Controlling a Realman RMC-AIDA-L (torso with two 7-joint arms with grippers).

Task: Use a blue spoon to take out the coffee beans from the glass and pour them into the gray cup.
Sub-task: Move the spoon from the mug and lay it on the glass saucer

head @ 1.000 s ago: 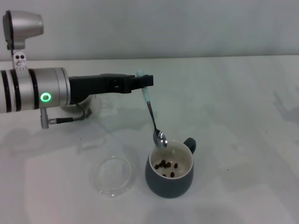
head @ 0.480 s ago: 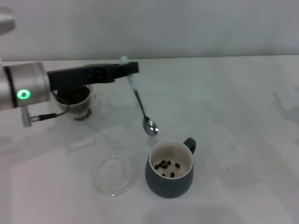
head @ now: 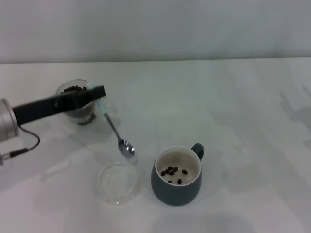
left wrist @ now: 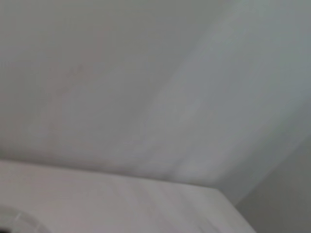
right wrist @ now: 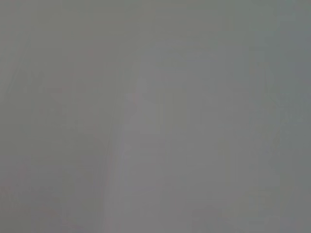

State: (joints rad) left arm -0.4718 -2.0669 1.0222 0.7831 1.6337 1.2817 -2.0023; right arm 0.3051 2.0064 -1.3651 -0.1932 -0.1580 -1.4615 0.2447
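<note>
Saucer (head: 117, 182) beside gray cup (head: 176, 187).

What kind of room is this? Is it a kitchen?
Probably not a kitchen; more likely a robot test lab. There is only a bare white table against a blank wall, and the left end effector holds a spoon between a glass of beans and a gray cup.
</note>
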